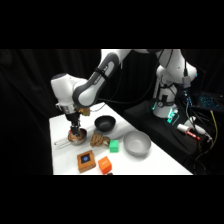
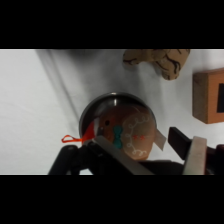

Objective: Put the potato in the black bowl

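The potato (image 2: pixel 127 132), a tan-brown lump with a reddish patch and white and teal marks, lies in a small shiny metal bowl (image 2: pixel 95 112). My gripper (image 2: pixel 160 160) hangs right over that bowl, open. One finger (image 2: pixel 117 156) crosses close by the potato's near side. The other finger (image 2: pixel 196 155) stands apart from the potato on the right. In the side view the gripper (image 1: pixel 75 127) is down at the metal bowl (image 1: pixel 76 136) near the table's left edge. The black bowl (image 1: pixel 105 123) stands empty to the right of it, further back.
A brown striped lump (image 1: pixel 99 140) lies just right of the metal bowl. Beyond it are a green cube (image 1: pixel 114 145) and a grey bowl (image 1: pixel 136 143). A brown block with a blue face (image 1: pixel 86 161) and an orange cube (image 1: pixel 104 164) sit near the front edge.
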